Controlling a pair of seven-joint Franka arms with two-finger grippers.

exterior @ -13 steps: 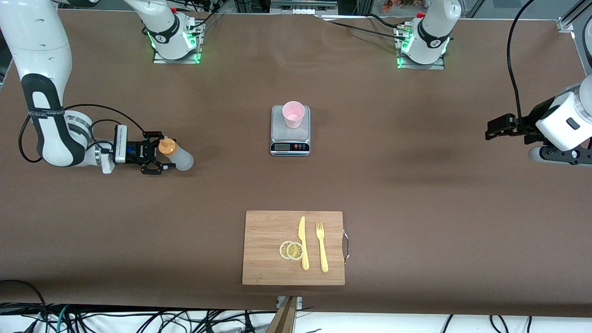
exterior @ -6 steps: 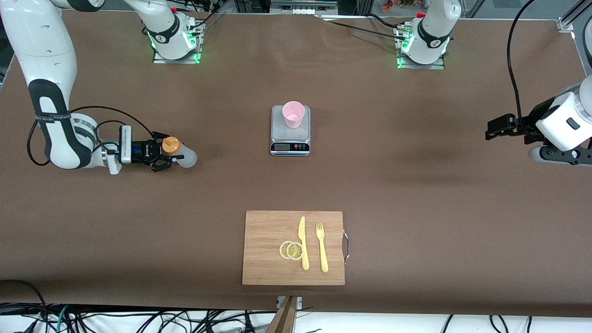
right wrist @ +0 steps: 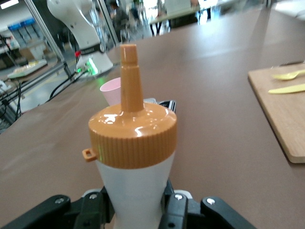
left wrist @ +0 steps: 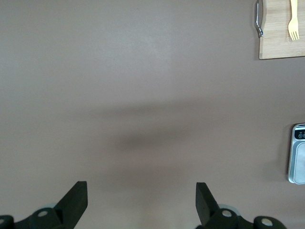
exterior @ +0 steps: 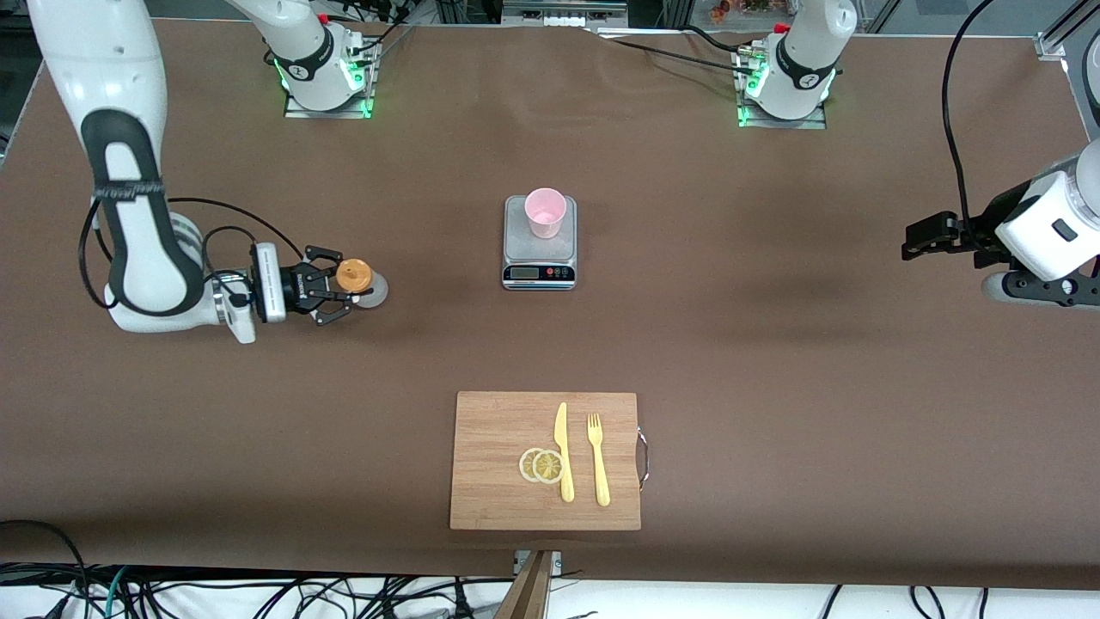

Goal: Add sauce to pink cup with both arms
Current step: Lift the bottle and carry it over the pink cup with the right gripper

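1. The right gripper [exterior: 331, 295] is toward the right arm's end of the table from the scale [exterior: 539, 242]. Its fingers [right wrist: 97, 206] are closed against the lower body of the sauce [exterior: 359, 282], one on each side.
2. In the right wrist view the sauce [right wrist: 133, 157] stands upright between the finger bases, its orange cap and nozzle rising above them and its whitish body pinched low down.
3. The pink cup [exterior: 546, 212] stands upright on the scale's steel plate, toward the plate's edge nearer the robots' bases. It is well apart from the sauce, which is toward the right arm's end of the table from the scale.
4. The left gripper [exterior: 926, 236] waits over bare table toward the left arm's end, well apart from the scale. Its fingers [left wrist: 76, 195] are spread wide with nothing between them.
5. A wooden cutting board [exterior: 498, 507] lies nearer the front camera than the scale. It carries two lemon slices [exterior: 541, 465], a yellow knife [exterior: 563, 450] and a yellow fork [exterior: 597, 458].
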